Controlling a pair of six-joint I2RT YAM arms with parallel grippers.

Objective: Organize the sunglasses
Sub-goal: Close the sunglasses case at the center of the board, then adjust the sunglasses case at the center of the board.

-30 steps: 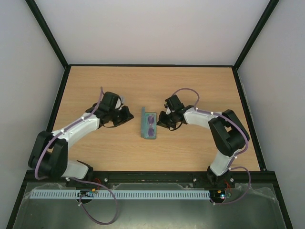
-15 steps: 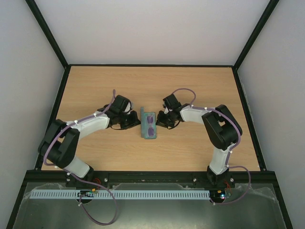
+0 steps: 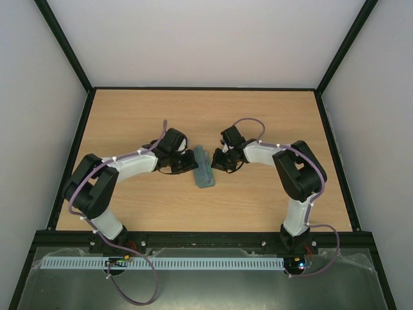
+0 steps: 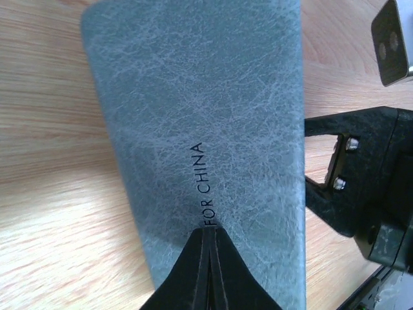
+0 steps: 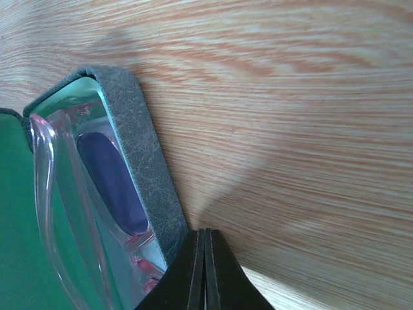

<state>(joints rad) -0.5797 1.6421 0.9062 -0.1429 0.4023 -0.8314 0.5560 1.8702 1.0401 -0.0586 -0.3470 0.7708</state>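
From above, the case [image 3: 205, 171] lay with its lid partly closed, the left gripper [image 3: 193, 162] touching its left side and the right gripper [image 3: 217, 164] its right. Left wrist: shut, empty fingers [image 4: 193, 284] touched the lid's outside. Right wrist: shut, empty fingers [image 5: 188, 278] met the case's rim, and the sunglasses [image 5: 110, 181] lay inside the case.

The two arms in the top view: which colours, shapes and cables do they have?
The left arm and the right arm look alike: white rounded link shells between bulky black joints. A thin purple cable loops along each, fastened with small white ties. The jaws are matte black and taper to narrow tips.
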